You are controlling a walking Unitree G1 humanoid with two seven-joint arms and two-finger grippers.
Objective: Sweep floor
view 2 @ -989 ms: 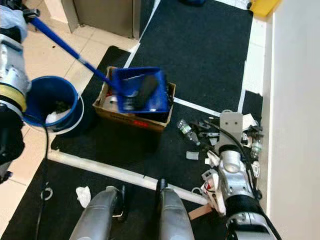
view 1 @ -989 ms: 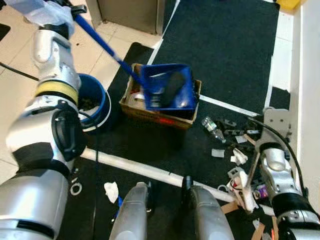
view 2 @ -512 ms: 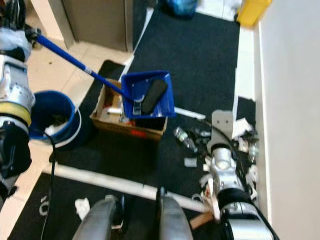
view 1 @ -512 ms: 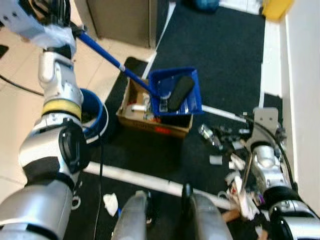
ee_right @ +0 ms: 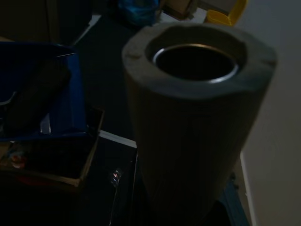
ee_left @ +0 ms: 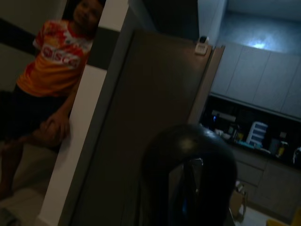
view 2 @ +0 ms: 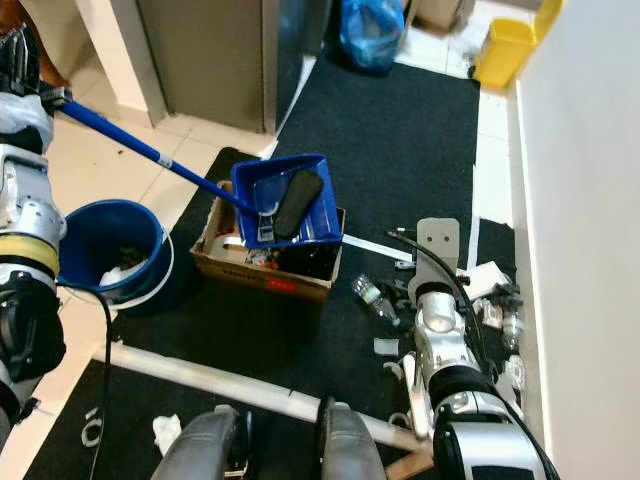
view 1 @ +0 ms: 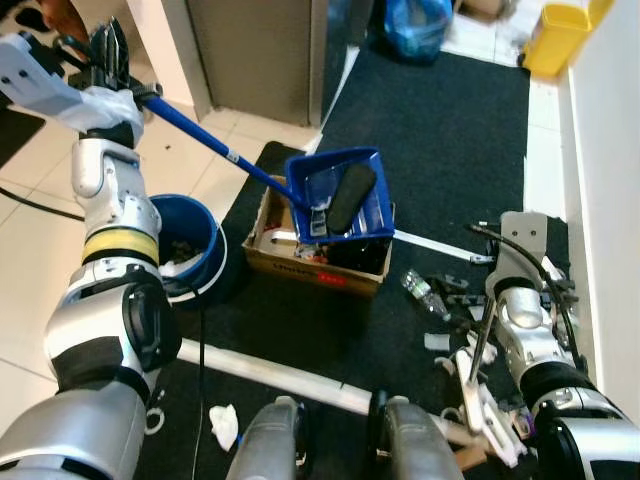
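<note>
My left gripper (view 1: 108,62) is raised at the far left, shut on the long blue handle of the dustpan (view 1: 340,195). The blue pan hangs over the open cardboard box (view 1: 315,265) with a black oblong object (view 1: 350,195) lying in it. At the lower right my right gripper (view 1: 508,300) is shut on the broom handle (ee_right: 197,117); its grey end (view 1: 523,235) points forward and the pale broom head (view 1: 488,415) rests by my right foot. A plastic bottle (view 1: 425,292) and paper scraps (view 1: 470,345) lie on the dark mat.
A blue bucket (view 1: 185,245) with rubbish stands left of the box. A white bar (view 1: 270,372) and a crumpled tissue (view 1: 222,425) lie before my legs. A wall (view 2: 590,200) runs along the right; a yellow bin (view 1: 555,35) and a blue bag (view 1: 415,25) lie ahead. A person (ee_left: 51,75) leans by the pillar.
The whole view has tilted up and shows more of the floor ahead. The dustpan now sits higher and more level over the box, the black object still in it.
</note>
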